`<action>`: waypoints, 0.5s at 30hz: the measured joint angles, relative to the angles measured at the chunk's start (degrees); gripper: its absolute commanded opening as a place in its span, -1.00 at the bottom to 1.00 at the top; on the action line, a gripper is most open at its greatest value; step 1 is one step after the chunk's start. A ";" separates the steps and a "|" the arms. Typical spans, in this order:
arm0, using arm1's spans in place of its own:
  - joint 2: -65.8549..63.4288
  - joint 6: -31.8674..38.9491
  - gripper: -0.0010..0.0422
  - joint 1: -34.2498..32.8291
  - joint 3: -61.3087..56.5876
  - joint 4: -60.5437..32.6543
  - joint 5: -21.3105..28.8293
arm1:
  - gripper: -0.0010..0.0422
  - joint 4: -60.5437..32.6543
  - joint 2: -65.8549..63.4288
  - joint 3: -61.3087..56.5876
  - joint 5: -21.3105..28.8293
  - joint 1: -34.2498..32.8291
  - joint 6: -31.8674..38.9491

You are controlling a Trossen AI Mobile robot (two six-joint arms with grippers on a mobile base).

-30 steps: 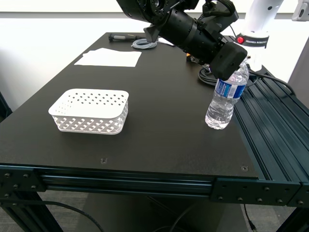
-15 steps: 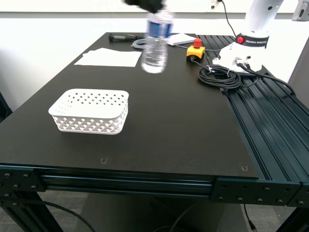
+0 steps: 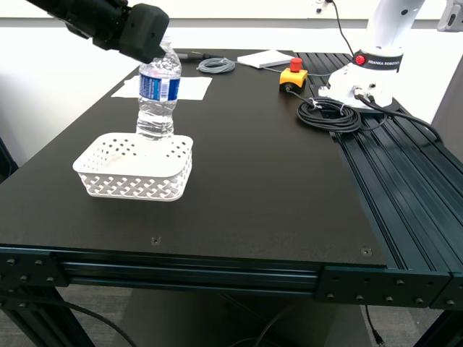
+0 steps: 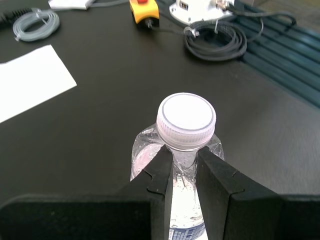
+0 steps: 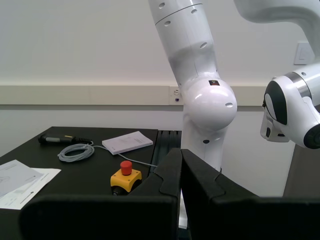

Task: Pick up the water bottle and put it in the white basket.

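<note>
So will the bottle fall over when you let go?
It might. The bottle is tall and narrow, taller than the basket, so it could tip. It looks mostly full, probably heavy enough to steady it. My first gripper holds only the thin neck, so it could swing.

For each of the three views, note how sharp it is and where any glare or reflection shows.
Exterior view: sharp, the water bottle over the white basket unblurred; faint sheen on the table. First wrist view: cap crisp, my first gripper soft-edged up close, highlights in the plastic. Second wrist view: my second gripper slightly soft, white robot arm evenly lit.
</note>
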 measured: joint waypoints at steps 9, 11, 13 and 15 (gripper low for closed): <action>0.00 0.00 -0.95 -0.04 0.00 -0.17 -0.02 | -0.94 -2.54 0.00 -1.22 -2.21 0.42 1.05; 0.00 0.00 -0.95 -0.04 0.00 -0.20 -0.02 | -0.83 -4.26 0.11 -1.29 -2.21 0.55 1.25; 0.00 0.00 -0.95 -0.02 0.00 -0.20 0.00 | -0.59 -4.92 0.39 -1.29 -2.34 0.63 1.31; 0.00 0.00 -0.95 0.00 0.00 -0.26 0.00 | -0.34 -4.59 0.42 -1.29 -2.40 0.70 1.49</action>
